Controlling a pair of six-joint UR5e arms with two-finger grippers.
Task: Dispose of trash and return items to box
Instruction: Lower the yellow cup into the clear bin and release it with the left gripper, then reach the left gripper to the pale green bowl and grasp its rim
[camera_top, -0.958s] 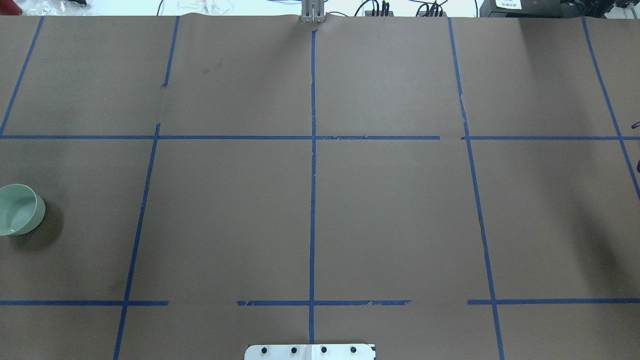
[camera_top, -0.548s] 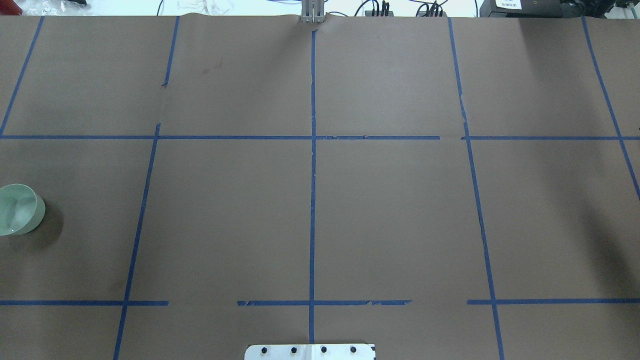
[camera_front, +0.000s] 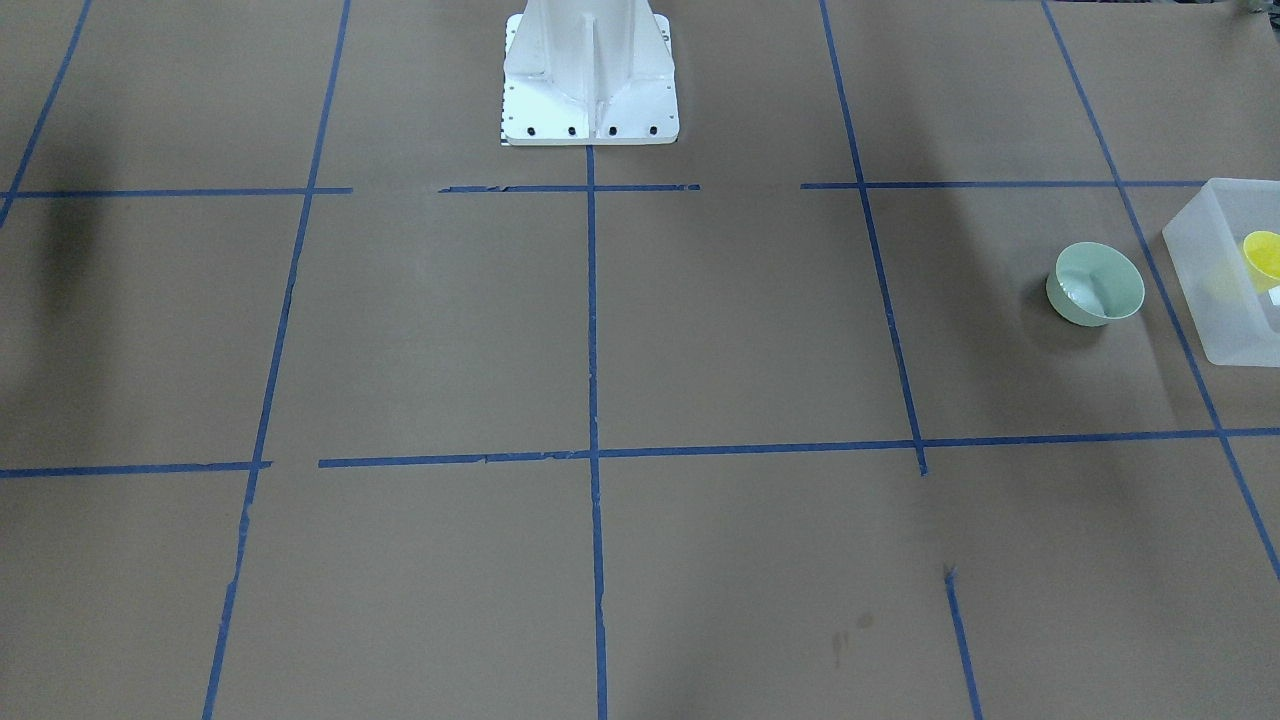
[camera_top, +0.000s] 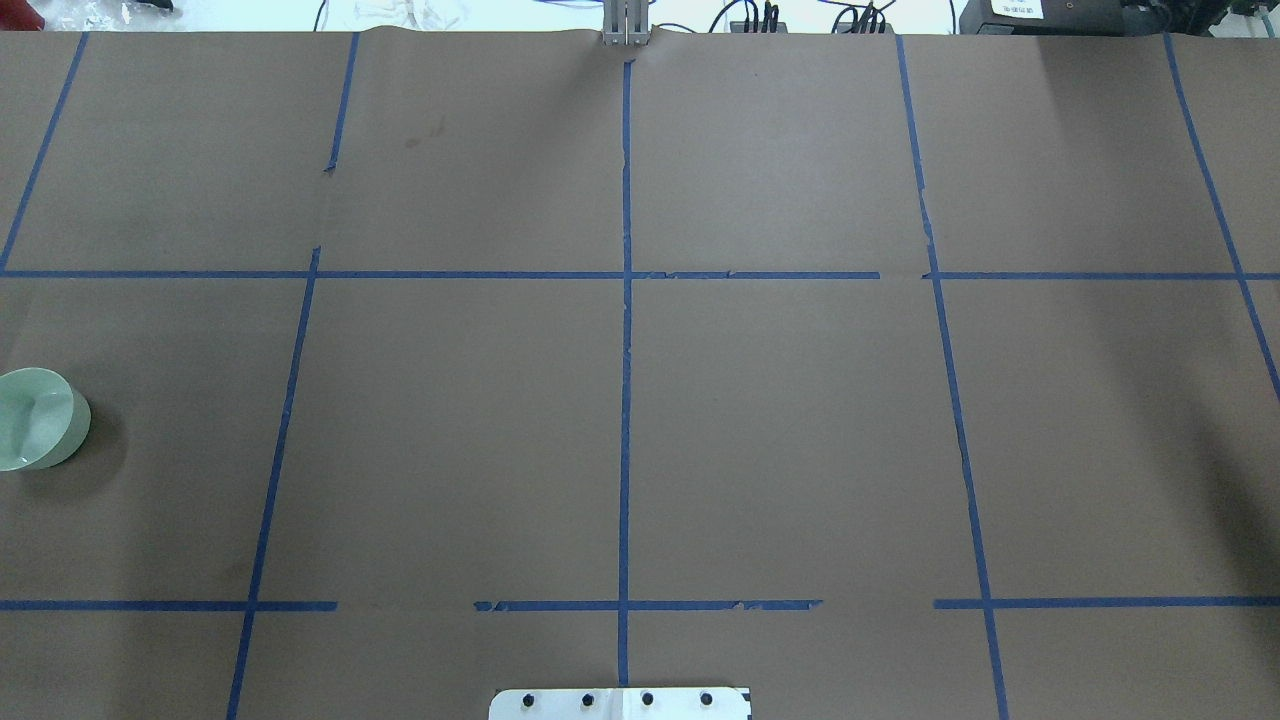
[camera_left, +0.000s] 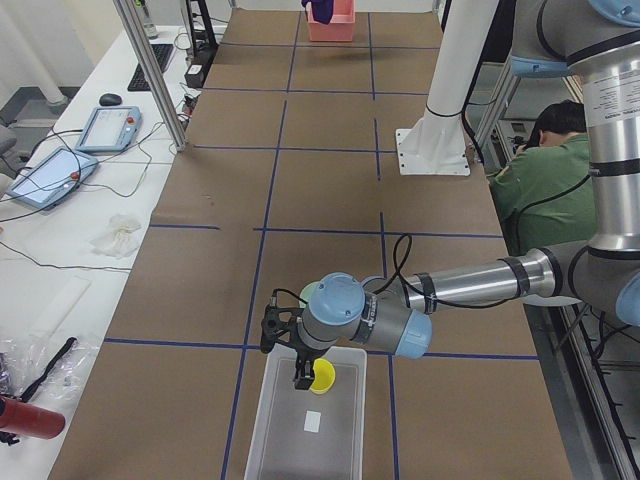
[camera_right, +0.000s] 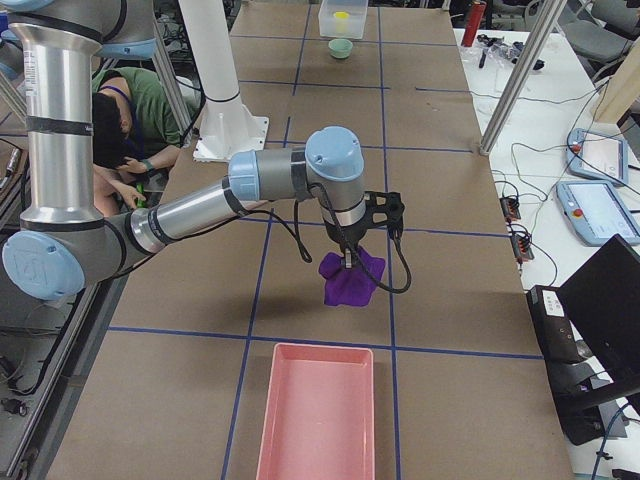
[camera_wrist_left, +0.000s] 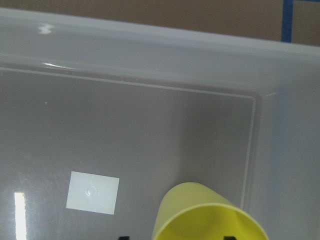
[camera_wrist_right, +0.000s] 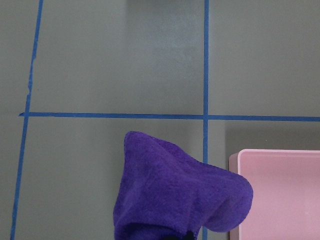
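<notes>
My left gripper (camera_left: 303, 378) is open above the yellow cup (camera_wrist_left: 205, 215), which is inside the translucent white box (camera_left: 270, 430), near one end wall (camera_wrist_left: 150, 55). The cup also shows in the front-facing view (camera_front: 1263, 255). The mint-green bowl (camera_front: 1095, 285) stands upright on the table beside the box (camera_front: 1225, 300), and also shows at the left edge of the overhead view (camera_top: 38, 418). My right gripper (camera_right: 347, 262) is shut on a purple cloth (camera_wrist_right: 175, 190) that hangs above the table, short of the pink bin (camera_right: 315, 410).
A white post (camera_front: 590, 90) stands at the middle of the table's near edge. Brown paper with blue tape lines covers the table. A white label (camera_wrist_left: 93, 192) lies on the box floor. A person (camera_right: 120, 120) sits behind the robot. Tablets and cables lie beyond the far edge.
The tip of purple cloth at the overhead view's right edge has moved out of view to the right. The bowl has stayed in place.
</notes>
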